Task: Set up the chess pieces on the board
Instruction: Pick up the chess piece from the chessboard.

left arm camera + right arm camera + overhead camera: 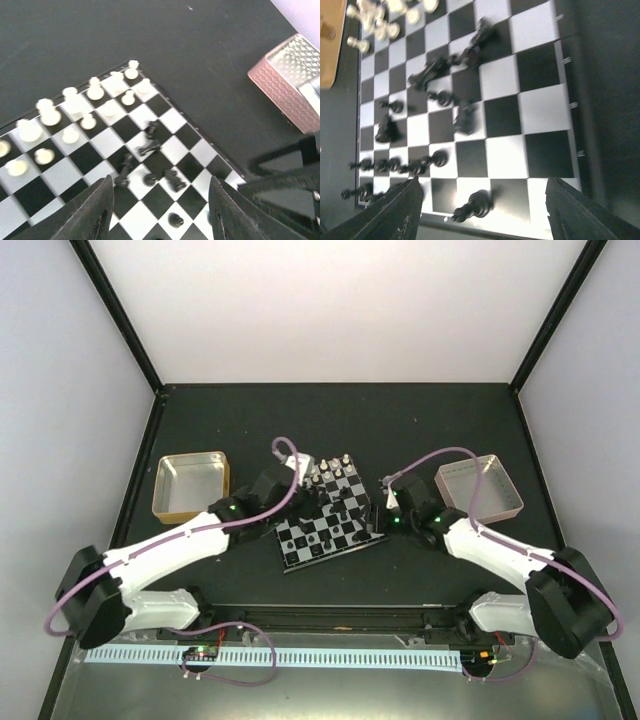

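Note:
The board (330, 518) lies in the middle of the dark table, turned slightly. White pieces (75, 107) stand in rows on its far side. Several black pieces (150, 145) lie toppled in the middle, and others (395, 165) stand in a row at the near side. My left gripper (298, 483) hovers over the board's left part, open and empty in the left wrist view (162, 212), with a black pawn (175, 219) below it. My right gripper (383, 505) is at the board's right edge, open in the right wrist view (485, 215). A black piece (475, 205) lies between its fingers, not gripped.
A gold metal tray (192, 485) stands left of the board and a pinkish tray (480, 488) right of it, also in the left wrist view (287, 87). Pale walls with black frame rails enclose the table.

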Controlling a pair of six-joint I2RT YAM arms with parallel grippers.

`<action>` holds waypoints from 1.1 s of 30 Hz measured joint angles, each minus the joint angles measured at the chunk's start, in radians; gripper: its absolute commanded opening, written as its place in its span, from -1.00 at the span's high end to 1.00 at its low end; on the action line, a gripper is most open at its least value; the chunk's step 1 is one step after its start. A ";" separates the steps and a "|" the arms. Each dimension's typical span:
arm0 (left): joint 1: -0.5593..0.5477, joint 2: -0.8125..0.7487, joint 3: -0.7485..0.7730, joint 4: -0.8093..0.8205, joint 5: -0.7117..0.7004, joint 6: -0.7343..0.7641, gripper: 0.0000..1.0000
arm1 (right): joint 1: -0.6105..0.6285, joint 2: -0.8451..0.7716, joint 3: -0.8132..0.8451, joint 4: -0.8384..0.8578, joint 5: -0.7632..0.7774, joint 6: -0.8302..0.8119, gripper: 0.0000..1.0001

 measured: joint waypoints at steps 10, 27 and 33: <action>0.118 -0.254 -0.179 -0.045 0.007 -0.054 -0.15 | 0.129 0.114 0.071 -0.070 -0.021 -0.047 -0.24; 0.138 -0.314 -0.233 -0.049 0.004 -0.062 -0.16 | 0.179 0.264 0.168 -0.156 -0.006 -0.060 0.21; 0.144 -0.314 -0.235 -0.049 0.004 -0.062 -0.17 | 0.180 0.266 0.186 -0.169 0.008 -0.061 -0.02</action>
